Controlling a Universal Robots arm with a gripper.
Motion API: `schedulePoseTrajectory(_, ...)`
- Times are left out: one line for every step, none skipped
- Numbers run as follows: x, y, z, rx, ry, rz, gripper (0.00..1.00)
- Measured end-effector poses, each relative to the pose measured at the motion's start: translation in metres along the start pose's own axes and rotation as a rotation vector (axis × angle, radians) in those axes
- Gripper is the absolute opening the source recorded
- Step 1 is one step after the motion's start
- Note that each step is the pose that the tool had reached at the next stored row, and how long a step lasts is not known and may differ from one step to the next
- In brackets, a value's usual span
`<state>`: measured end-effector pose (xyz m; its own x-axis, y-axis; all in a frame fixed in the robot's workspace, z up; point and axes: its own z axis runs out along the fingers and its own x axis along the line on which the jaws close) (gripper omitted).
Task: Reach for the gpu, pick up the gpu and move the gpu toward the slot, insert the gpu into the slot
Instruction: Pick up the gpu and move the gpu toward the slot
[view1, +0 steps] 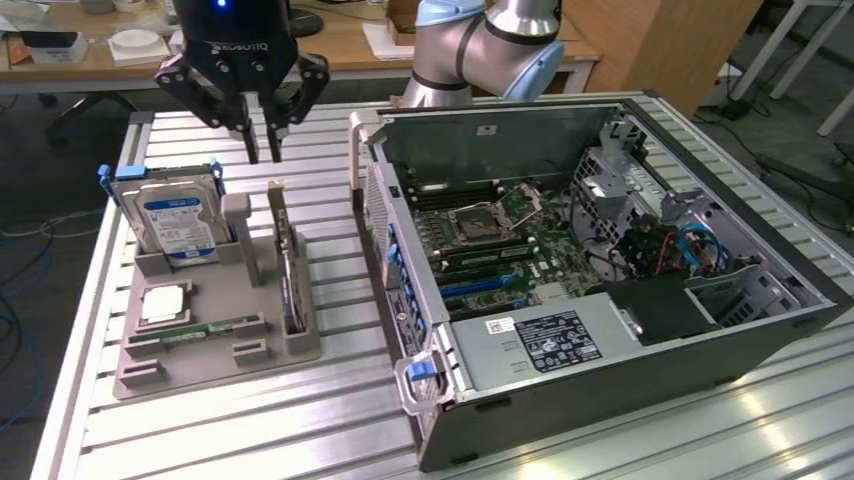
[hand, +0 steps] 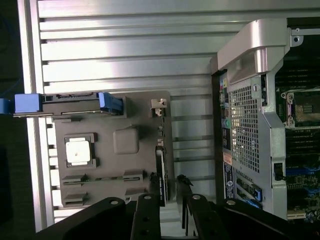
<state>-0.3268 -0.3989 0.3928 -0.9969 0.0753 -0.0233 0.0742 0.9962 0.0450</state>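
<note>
The gpu (view1: 287, 268) is a thin dark card standing on edge in a slot of the grey holder (view1: 254, 352) on the table, at the exterior view's left. My gripper (view1: 263, 152) hangs above the card's far end, well clear of it, fingers pointing down and slightly apart with nothing between them. From the wrist, the gpu (hand: 161, 176) shows edge-on just ahead of the gripper (hand: 171, 201). The blue expansion slot (view1: 483, 287) lies on the motherboard inside the open computer case (view1: 601, 350).
The holder also carries a blue-labelled hard drive (view1: 180, 222), a square processor chip (view1: 163, 303) and a green memory stick (view1: 200, 328). The case's side wall (hand: 245, 125) rises between the holder and the motherboard. A cluttered desk stands behind the table.
</note>
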Motion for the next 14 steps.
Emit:
schedulePoseTrajectory(0.0000, 0.0000, 0.0000, 0.0000, 0.0000, 0.000, 0.29)
schedulePoseTrajectory(0.0000, 0.0000, 0.0000, -0.0001, 0.0000, 0.000, 0.29)
schedulePoseTrajectory(0.0000, 0.0000, 0.0000, 0.0000, 0.0000, 0.000, 0.35)
schedulePoseTrajectory(0.0000, 0.0000, 0.0000, 0.0000, 0.0000, 0.000, 0.41)
schedulePoseTrajectory(0.0000, 0.0000, 0.0000, 0.0000, -0.0001, 0.000, 0.41)
schedulePoseTrajectory(0.0000, 0.0000, 0.0001, 0.0014, -0.0001, 0.000, 0.47)
schedulePoseTrajectory(0.0000, -0.0001, 0.0001, 0.0045, 0.0000, -0.004, 0.47)
schedulePoseTrajectory(0.0000, -0.0001, 0.0002, 0.0077, 0.0010, -0.017, 0.47)
schedulePoseTrajectory(0.0000, -0.0001, 0.0003, 0.0094, 0.0026, -0.031, 0.47)
schedulePoseTrajectory(0.0000, 0.0000, 0.0006, 0.0092, 0.0035, -0.043, 0.47)
schedulePoseTrajectory(0.0001, -0.0001, 0.0008, 0.0091, 0.0044, -0.056, 0.47)
schedulePoseTrajectory(0.0001, -0.0001, 0.0017, 0.0089, 0.0046, -0.062, 0.47)
schedulePoseTrajectory(0.0002, -0.0004, 0.0037, 0.0088, 0.0045, -0.062, 0.47)
schedulePoseTrajectory(0.0002, -0.0006, 0.0054, 0.0088, 0.0046, -0.062, 0.47)
